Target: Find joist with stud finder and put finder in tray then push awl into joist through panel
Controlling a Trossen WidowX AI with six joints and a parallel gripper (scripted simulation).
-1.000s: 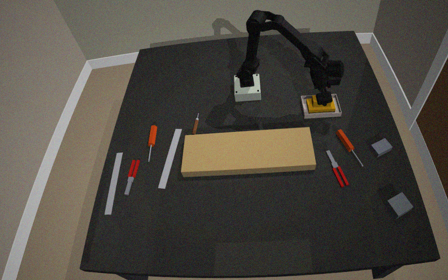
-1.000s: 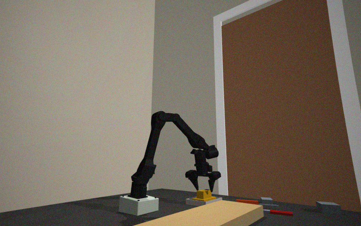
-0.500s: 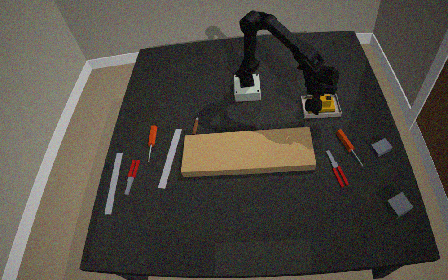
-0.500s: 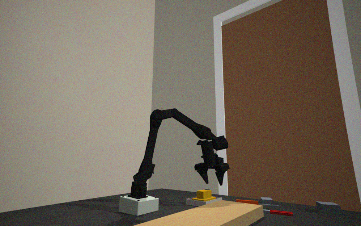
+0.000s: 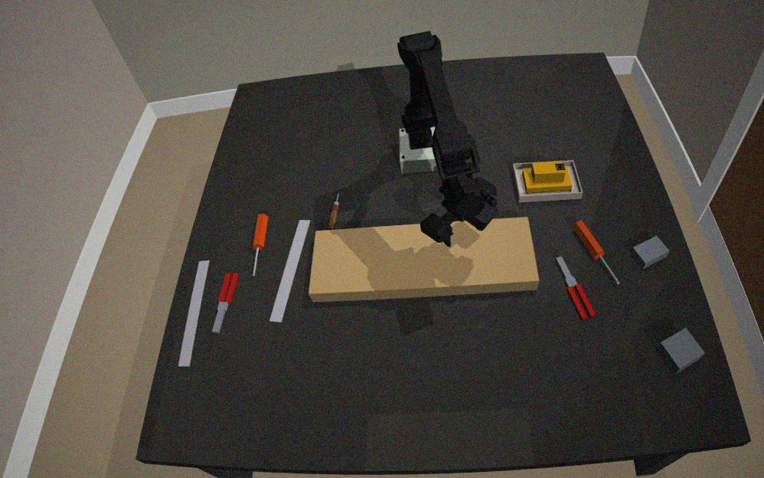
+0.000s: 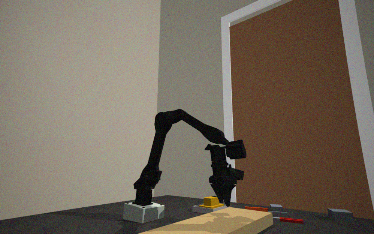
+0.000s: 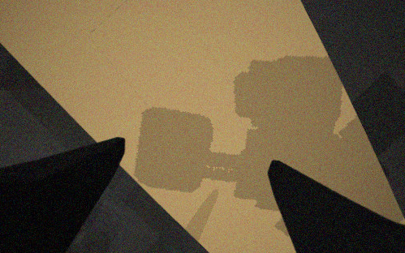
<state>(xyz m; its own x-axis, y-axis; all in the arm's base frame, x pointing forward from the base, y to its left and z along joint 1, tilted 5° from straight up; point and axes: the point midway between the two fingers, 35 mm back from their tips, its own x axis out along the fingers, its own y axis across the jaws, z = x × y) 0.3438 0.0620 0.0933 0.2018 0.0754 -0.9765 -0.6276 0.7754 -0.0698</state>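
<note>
The yellow stud finder [image 5: 548, 171] [image 6: 210, 201] lies in the white tray [image 5: 551, 198] [image 6: 195, 208], right of the arm's base. My gripper [image 5: 465, 235] [image 6: 225, 203] [image 7: 200, 156] is open and empty, pointing down above the back edge of the wooden panel [image 5: 507, 257] [image 6: 262, 222] [image 7: 160, 53], right of its middle. The awl [image 5: 333, 214] lies on the table behind the panel's back left corner, its handle end near the panel and its metal tip pointing to the back. No hole shows on the visible panel top; arm shadows cross it. The joist is hidden.
An orange screwdriver [image 5: 260, 231], red-handled pliers [image 5: 226, 287] and two pale strips [image 5: 290, 270] [image 5: 194, 314] lie left of the panel. Another screwdriver [image 5: 588, 239], other pliers [image 5: 582, 300] and two grey blocks [image 5: 651, 250] [image 5: 681, 348] are to its right.
</note>
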